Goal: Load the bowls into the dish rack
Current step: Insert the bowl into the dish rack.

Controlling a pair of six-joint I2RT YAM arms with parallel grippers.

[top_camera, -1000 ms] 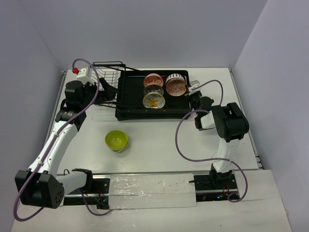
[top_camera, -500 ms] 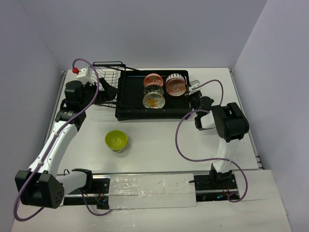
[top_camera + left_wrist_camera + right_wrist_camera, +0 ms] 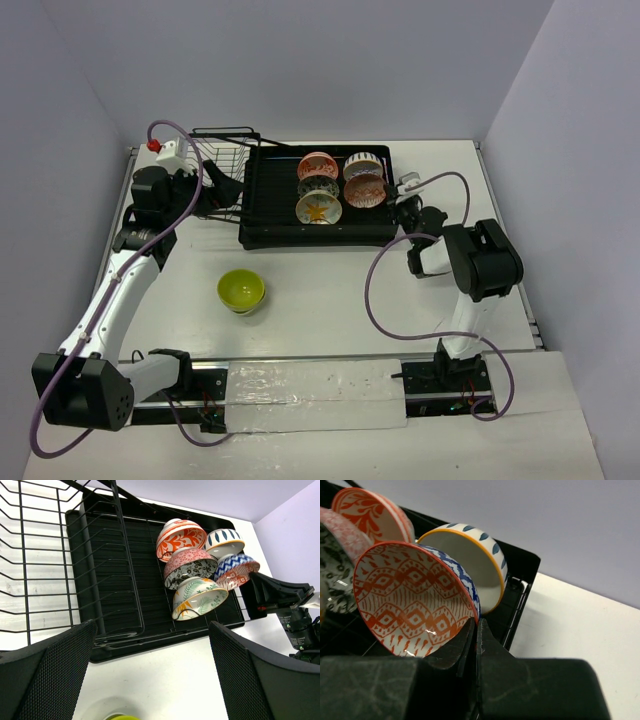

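Dish rack (image 3: 270, 200): black, at the far middle of the bench (image 3: 330, 300), with its wire basket (image 3: 222, 160) on the left side.
Bowls in rack: five stand on edge in the right half of the slatted tray, in two rows. The left row has the red floral bowl (image 3: 181, 539), the pink-and-black bowl (image 3: 190, 567) and the leaf-pattern bowl (image 3: 199, 598). The right row has the white bowl with blue marks (image 3: 224, 541) and the red-orange patterned bowl (image 3: 412, 597).
Lime green bowl (image 3: 241, 290): upright on the bench in front of the rack, well apart from it.
Left end effector (image 3: 152, 675): fingers spread wide, holding nothing, above the rack's near left corner by the basket.
Right end effector (image 3: 476, 625): fingers closed on the red-orange patterned bowl's rim, at the rack's right edge.
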